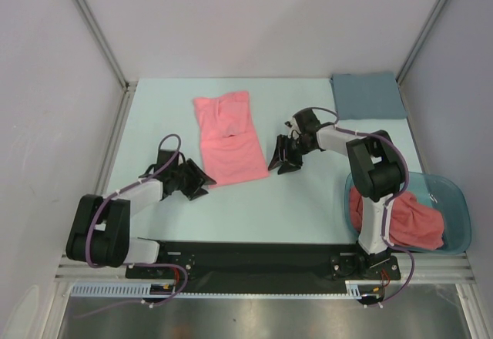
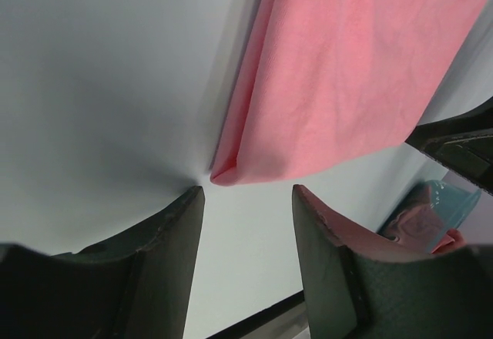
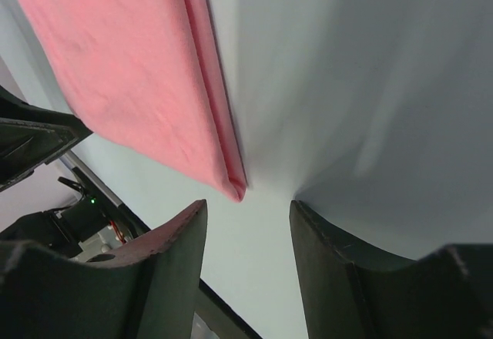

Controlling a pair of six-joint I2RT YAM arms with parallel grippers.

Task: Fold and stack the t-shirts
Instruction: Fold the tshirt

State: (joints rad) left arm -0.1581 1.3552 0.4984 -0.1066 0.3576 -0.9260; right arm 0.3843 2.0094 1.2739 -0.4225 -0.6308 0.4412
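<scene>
A salmon-pink t-shirt lies folded into a long strip on the pale table, running from the far middle toward me. My left gripper is open and empty, just left of the strip's near left corner. My right gripper is open and empty, just right of the strip's near right corner. More pink t-shirts are bunched in the teal tub at the right front.
A grey-blue folded cloth lies at the far right corner. White walls with metal posts enclose the table on three sides. A black base plate runs along the near edge.
</scene>
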